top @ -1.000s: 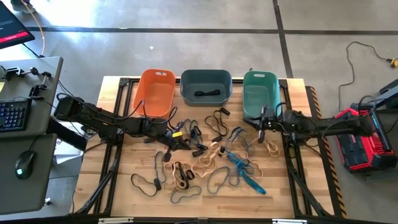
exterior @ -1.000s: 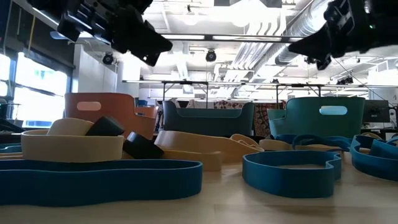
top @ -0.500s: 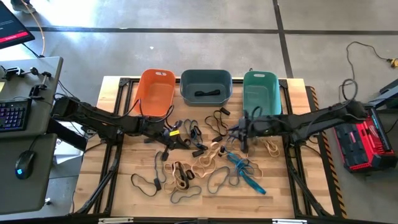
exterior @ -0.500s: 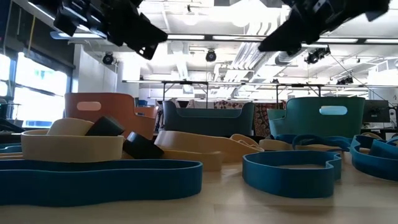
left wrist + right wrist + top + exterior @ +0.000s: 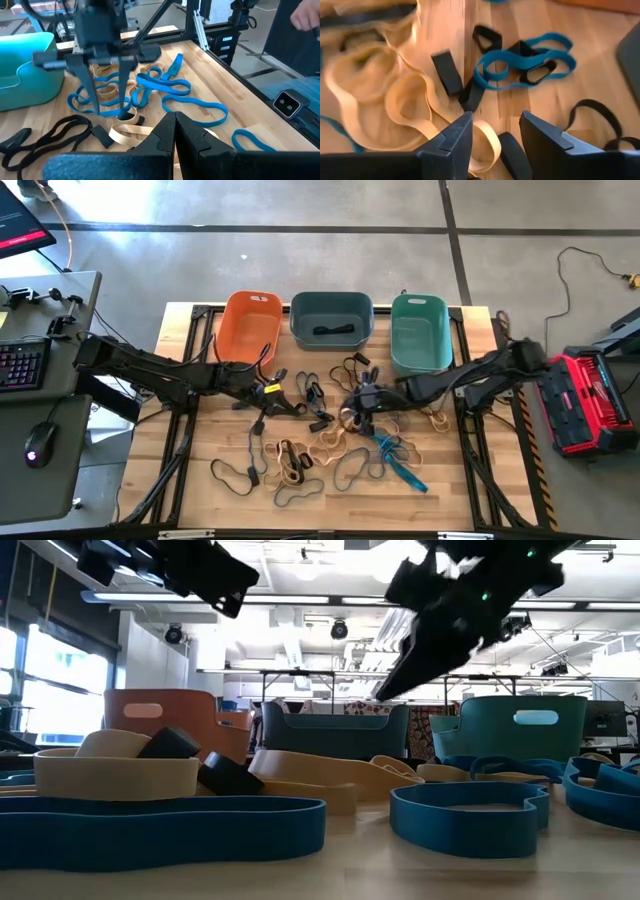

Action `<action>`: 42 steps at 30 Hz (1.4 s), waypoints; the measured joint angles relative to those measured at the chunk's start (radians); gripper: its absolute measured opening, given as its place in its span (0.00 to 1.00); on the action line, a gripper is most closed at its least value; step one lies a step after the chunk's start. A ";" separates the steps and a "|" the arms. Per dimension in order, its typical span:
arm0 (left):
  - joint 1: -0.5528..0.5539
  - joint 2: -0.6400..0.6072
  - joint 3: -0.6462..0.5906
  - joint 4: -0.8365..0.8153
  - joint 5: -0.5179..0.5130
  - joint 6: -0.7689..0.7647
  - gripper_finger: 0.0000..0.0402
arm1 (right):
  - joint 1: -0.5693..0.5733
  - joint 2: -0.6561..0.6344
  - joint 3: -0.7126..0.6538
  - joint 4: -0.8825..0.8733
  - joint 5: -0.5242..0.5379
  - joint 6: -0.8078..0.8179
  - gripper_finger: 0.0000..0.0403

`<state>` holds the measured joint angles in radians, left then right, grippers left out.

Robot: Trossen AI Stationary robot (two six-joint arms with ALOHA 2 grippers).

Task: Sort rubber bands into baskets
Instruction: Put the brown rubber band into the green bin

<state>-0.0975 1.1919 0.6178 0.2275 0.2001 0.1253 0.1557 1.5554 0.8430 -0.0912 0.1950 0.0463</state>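
While your bench carries orange, grey and teal baskets along its far edge, bands sprawl before them. Right gripper, fingers apart, hangs over the heap; left gripper, fingers together, hovers beside it.
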 joint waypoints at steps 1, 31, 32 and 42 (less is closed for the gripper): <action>0.000 0.000 0.000 -0.003 0.000 0.000 0.00 | -0.001 0.024 0.010 -0.008 0.001 -0.003 0.38; -0.001 0.001 0.000 -0.021 -0.003 -0.009 0.00 | -0.050 0.255 0.306 -0.293 0.024 -0.152 0.02; -0.001 0.001 0.000 -0.021 -0.006 -0.008 0.00 | -0.046 0.254 0.323 -0.322 0.050 -0.153 0.01; -0.001 0.001 0.001 -0.020 -0.014 0.008 0.00 | -0.014 0.249 0.515 -0.783 0.349 -0.086 0.00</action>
<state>-0.0986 1.1927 0.6186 0.2071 0.1860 0.1333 0.1418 1.8046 1.3581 -0.8743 0.5440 -0.0396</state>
